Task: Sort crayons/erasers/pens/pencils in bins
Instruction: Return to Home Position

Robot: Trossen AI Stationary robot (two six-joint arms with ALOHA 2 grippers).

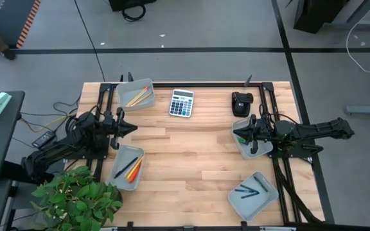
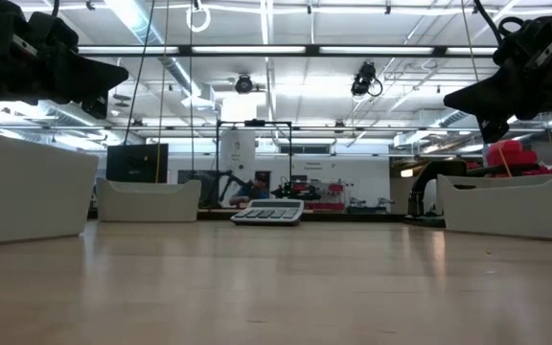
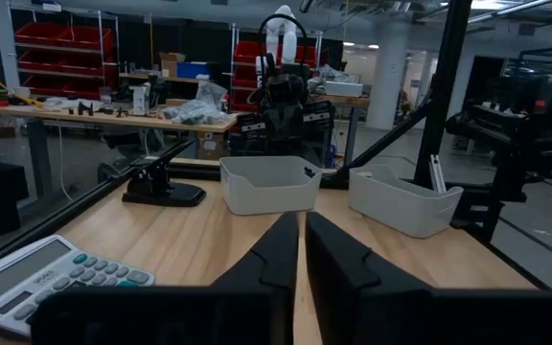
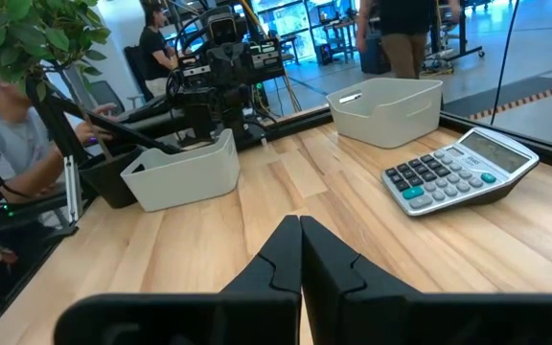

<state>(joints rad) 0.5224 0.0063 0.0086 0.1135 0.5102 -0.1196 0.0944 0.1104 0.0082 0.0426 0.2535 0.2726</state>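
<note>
The left claw (image 1: 132, 128), fingers nearly together and holding nothing, hovers at the table's left edge just far of the bin (image 1: 128, 166) of crayons, whose sticks lie slanting, while the right claw (image 1: 236, 133), pinched empty, hangs over the right-hand bin (image 1: 243, 149).

A robotics lab or workshop is showing all around the wooden table (image 1: 191, 154). Long ceiling light strips (image 2: 286, 50) are shining over an open hall with exposed ducts. Red storage bins (image 3: 60, 34) are sitting on shelving, and a cluttered workbench (image 3: 103, 113) is standing behind. A seated person (image 4: 8, 144) is working beside a potted plant (image 1: 76, 196), with others standing farther back.
</note>
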